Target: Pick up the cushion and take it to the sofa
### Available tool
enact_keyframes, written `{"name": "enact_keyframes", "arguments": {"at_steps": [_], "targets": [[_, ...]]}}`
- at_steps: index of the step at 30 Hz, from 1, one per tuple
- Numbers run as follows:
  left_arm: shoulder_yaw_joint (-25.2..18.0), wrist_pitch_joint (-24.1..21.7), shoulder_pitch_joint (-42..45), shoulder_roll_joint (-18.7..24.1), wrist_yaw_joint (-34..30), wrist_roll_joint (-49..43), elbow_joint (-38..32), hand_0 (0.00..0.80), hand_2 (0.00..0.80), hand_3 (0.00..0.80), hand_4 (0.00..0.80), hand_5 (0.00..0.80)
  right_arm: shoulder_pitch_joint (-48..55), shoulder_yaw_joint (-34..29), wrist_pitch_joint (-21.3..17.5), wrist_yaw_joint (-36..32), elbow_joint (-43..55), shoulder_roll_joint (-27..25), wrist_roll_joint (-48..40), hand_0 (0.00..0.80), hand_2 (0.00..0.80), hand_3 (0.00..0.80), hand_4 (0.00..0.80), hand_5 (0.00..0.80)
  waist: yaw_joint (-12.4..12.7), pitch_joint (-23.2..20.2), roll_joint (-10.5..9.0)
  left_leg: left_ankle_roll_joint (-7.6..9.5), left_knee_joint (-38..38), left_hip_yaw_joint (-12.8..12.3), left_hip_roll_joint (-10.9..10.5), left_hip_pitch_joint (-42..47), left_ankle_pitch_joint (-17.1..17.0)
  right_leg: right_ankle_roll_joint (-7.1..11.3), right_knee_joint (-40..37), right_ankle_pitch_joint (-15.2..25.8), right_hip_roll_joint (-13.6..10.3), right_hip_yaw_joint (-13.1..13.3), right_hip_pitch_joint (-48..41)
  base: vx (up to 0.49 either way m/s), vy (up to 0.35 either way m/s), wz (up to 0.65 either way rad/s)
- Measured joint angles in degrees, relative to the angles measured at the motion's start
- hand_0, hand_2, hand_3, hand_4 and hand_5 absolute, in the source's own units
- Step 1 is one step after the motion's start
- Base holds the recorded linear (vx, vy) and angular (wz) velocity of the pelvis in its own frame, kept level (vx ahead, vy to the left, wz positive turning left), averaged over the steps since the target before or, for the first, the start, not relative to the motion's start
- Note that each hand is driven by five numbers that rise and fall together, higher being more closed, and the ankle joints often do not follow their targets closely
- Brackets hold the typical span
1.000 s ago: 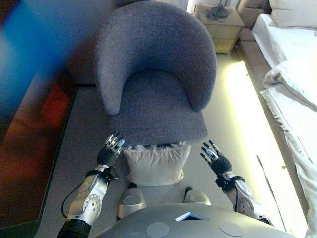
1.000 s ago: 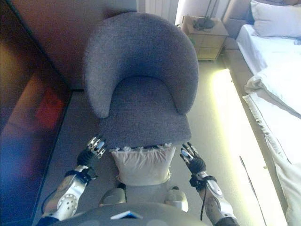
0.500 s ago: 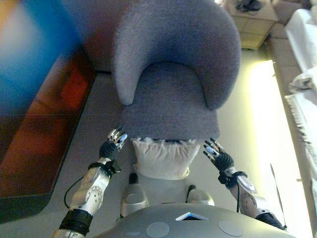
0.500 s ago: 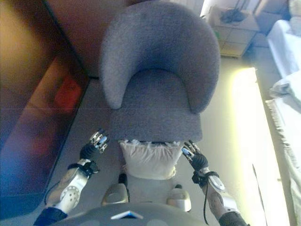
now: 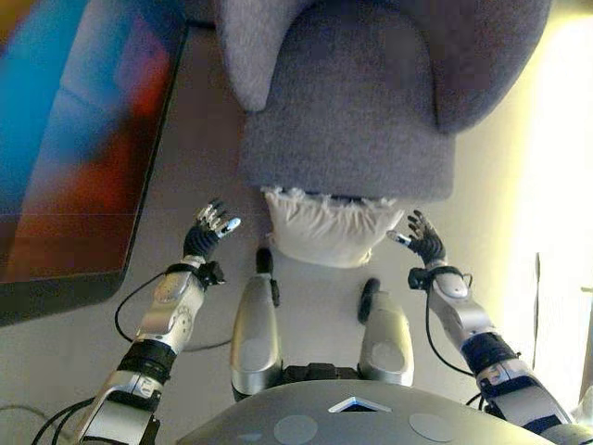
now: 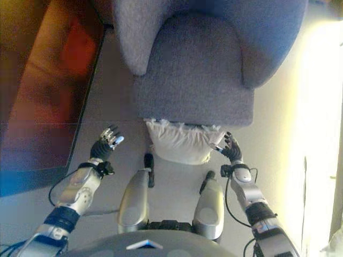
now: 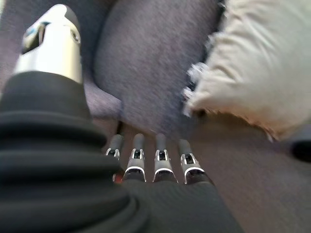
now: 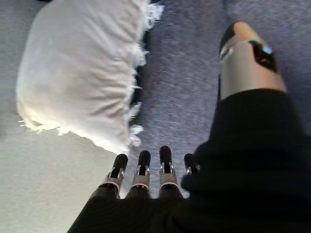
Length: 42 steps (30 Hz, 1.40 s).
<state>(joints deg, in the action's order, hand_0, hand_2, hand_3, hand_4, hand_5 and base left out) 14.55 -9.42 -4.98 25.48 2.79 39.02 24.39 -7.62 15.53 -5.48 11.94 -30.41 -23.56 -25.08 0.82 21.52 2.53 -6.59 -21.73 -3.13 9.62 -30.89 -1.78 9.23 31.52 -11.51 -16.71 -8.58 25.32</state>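
A cream cushion (image 5: pixel 326 230) with a fringed edge lies on the floor, leaning against the front of the grey armchair (image 5: pixel 357 111). It also shows in the left wrist view (image 7: pixel 257 68) and the right wrist view (image 8: pixel 82 73). My left hand (image 5: pixel 206 236) is open, a short way to the cushion's left, touching nothing. My right hand (image 5: pixel 422 243) is open, close beside the cushion's right edge. Both hands are empty.
The grey armchair (image 6: pixel 190 69) stands just beyond the cushion. A dark glossy low cabinet (image 5: pixel 65 139) runs along the left. A bright lit strip of floor (image 5: pixel 556 185) lies on the right.
The camera has tilted down and the whole picture has shifted, so the chair and cushion sit higher in view. Both hands now reach lower, still open either side of the cushion.
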Motion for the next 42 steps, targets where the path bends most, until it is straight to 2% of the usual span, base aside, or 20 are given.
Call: {"name": "enact_keyframes", "arguments": {"at_steps": [3,6,10,12,14,15,18,21,24,31,42], "targets": [[0.0,0.0,-0.2,-0.1,-0.3,0.1,0.0,0.000,0.000,0.000,0.000,0.000,0.6,-0.1,-0.8,-0.6,0.1,0.0,-3.0,0.000,0.000,0.000,0.000,0.000,-0.1,0.2,-0.02,-0.07,1.1,-0.1,-0.1,-0.1,-0.8,-0.11,0.2,0.0,0.0,0.1,0.7,0.000,0.000,0.00],[0.0,0.1,-0.4,-0.6,-2.4,0.6,-0.8,0.000,0.000,0.000,0.000,0.000,1.4,-0.3,-2.2,-1.9,0.9,0.3,-6.1,0.000,0.000,0.000,0.000,0.000,-0.1,0.2,-0.05,-0.02,5.5,-0.6,-0.3,1.2,-3.0,-0.24,-2.0,1.0,0.2,-0.1,0.7,0.005,-0.007,-0.02],[0.0,1.0,-0.5,-2.6,-5.4,2.5,-5.2,0.000,0.000,0.000,0.000,0.000,4.6,-1.1,-3.4,-4.3,8.5,0.6,-8.6,0.000,0.000,0.000,0.000,0.000,-0.4,0.1,-0.05,0.17,14.4,-1.5,-0.8,7.3,-7.0,0.67,-10.3,4.8,1.1,-1.5,-5.1,0.050,-0.020,0.01],[-0.1,2.4,-0.6,-3.6,-8.7,6.3,-8.0,0.000,0.000,0.000,0.000,0.000,6.9,-1.3,-3.7,-7.7,14.1,1.6,-12.3,0.000,0.000,0.000,0.000,0.000,-0.5,-0.3,-0.64,0.16,16.5,-1.8,-1.0,10.7,-7.0,1.22,-14.7,5.9,1.5,-1.6,-9.5,0.146,-0.017,0.00],[-2.1,6.2,0.9,-5.3,-16.2,16.6,-11.2,0.000,0.000,0.000,0.000,0.000,8.6,-1.8,-3.7,-14.6,19.3,4.7,-21.5,0.000,0.000,0.000,0.000,0.000,-1.3,-1.7,-1.68,0.17,18.2,-2.4,-1.2,13.6,-6.9,1.64,-18.5,6.7,1.7,-1.9,-13.3,0.235,-0.005,-0.02],[-2.4,8.2,1.8,-6.4,-21.3,22.7,-11.6,0.000,0.000,0.000,0.000,0.000,9.5,-1.8,-3.7,-20.4,19.8,7.1,-27.6,0.000,0.000,0.000,0.000,0.000,-1.4,-3.3,-2.44,0.20,19.0,-2.9,-1.2,14.7,-6.5,1.79,-19.8,6.9,1.7,-1.9,-14.5,0.217,-0.005,-0.04],[0.0,12.4,5.3,-8.5,-34.4,35.0,-11.9,0.000,0.000,0.000,0.000,0.000,12.9,0.3,0.0,-36.9,19.2,11.8,-42.9,0.000,0.000,0.000,0.000,0.000,-1.4,-6.5,-4.09,-0.44,19.4,-3.2,-1.3,17.6,-5.6,2.00,-23.9,7.8,2.2,-1.9,-19.3,0.168,-0.019,-0.02],[0.3,15.2,7.5,-9.8,-41.8,38.8,-11.7,0.000,0.000,0.000,0.000,0.000,13.8,1.1,5.3,-50.3,17.2,12.7,-51.8,0.000,0.000,0.000,0.000,0.000,-1.3,-7.2,-4.49,-0.90,19.5,-3.4,-0.9,19.8,-5.0,1.90,-26.1,7.9,2.8,-2.0,-22.5,0.131,-0.033,0.00],[0.1,17.8,10.4,-10.0,-46.0,38.9,-11.7,0.000,0.000,0.000,0.000,0.000,14.7,0.8,8.2,-57.4,16.5,12.6,-55.4,0.000,0.000,0.000,0.000,0.000,-1.3,-9.3,-4.06,-1.26,20.2,-3.8,-0.4,21.0,-4.8,1.72,-27.3,8.1,3.4,-1.9,-23.7,0.043,-0.010,-0.06],[0.0,21.5,13.2,-10.6,-47.9,39.4,-11.8,0.000,0.000,0.000,0.000,0.000,17.7,1.0,12.0,-61.9,16.4,12.4,-56.3,0.000,0.000,0.000,0.000,0.000,-1.3,-11.8,-3.59,-1.34,20.8,-4.0,-0.2,21.2,-4.7,1.62,-28.4,8.7,3.6,-1.9,-24.0,0.007,0.003,-0.02],[0.0,22.7,13.8,-10.6,-48.7,39.4,-12.0,0.000,0.000,0.000,0.000,0.000,18.4,1.2,12.0,-62.4,16.2,11.4,-56.4,0.000,0.000,0.000,0.000,0.000,-1.2,-11.9,-3.52,-1.31,20.8,-4.0,-0.4,21.2,-4.7,1.74,-29.6,9.2,3.6,-2.0,-24.6,0.000,0.000,0.00]]}}
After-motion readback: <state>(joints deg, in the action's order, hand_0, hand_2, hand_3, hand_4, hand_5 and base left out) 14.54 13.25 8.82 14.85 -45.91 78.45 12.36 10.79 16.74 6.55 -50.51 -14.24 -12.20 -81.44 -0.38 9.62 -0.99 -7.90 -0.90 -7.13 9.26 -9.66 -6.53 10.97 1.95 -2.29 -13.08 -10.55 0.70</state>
